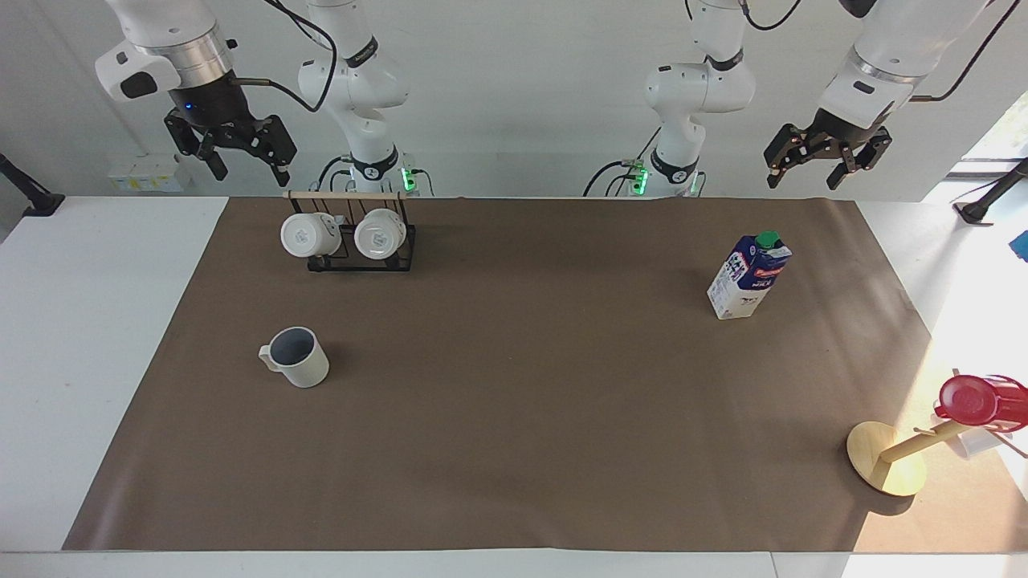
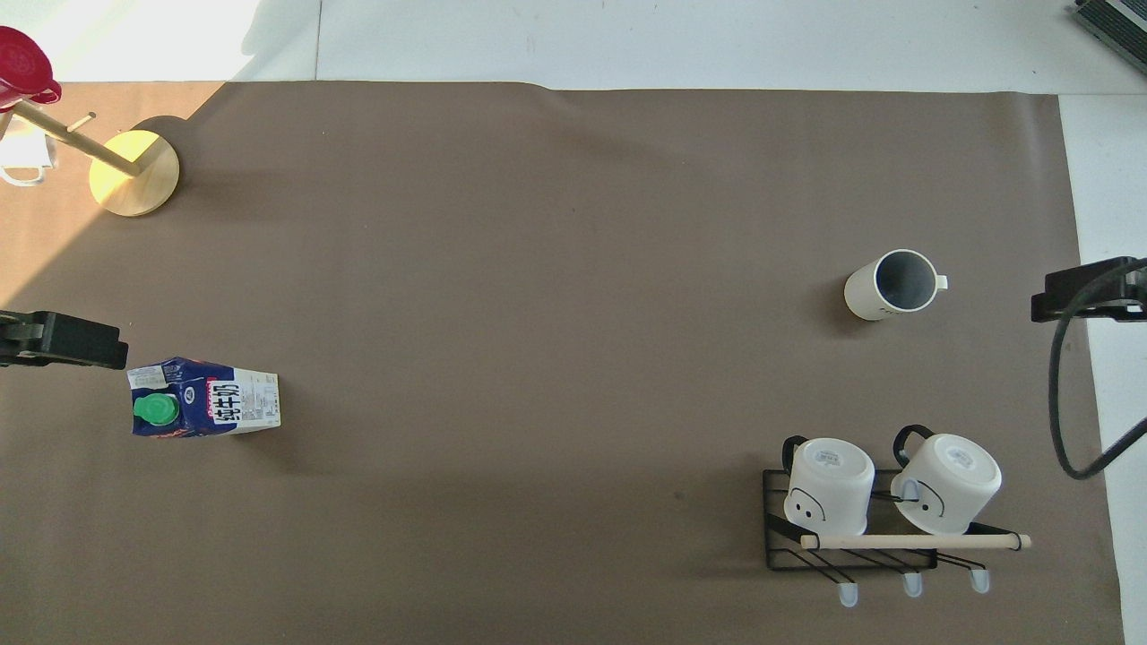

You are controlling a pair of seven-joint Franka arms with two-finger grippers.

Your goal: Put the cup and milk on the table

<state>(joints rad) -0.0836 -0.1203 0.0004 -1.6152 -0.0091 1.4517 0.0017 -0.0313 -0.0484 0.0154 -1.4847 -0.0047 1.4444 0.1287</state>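
The cup point(image 1: 299, 357) stands upright on the brown mat point(image 1: 522, 417) of the white table point(image 1: 96, 337), toward the right arm's end; it also shows in the overhead view point(image 2: 887, 285). The milk point(image 1: 748, 275) stands upright on the mat toward the left arm's end, green cap up, and also shows in the overhead view point(image 2: 206, 397). My right gripper point(image 1: 247, 164) hangs open and empty, high over the mat's edge at its own end. My left gripper point(image 1: 807, 172) hangs open and empty, high over the mat's edge beside the milk.
A black wire rack point(image 1: 357, 255) with two glossy white mugs point(image 1: 309, 234) stands nearer to the robots than the cup. A wooden mug tree point(image 1: 887, 457) holding a red cup point(image 1: 972, 400) stands at the left arm's end, farther from the robots than the milk.
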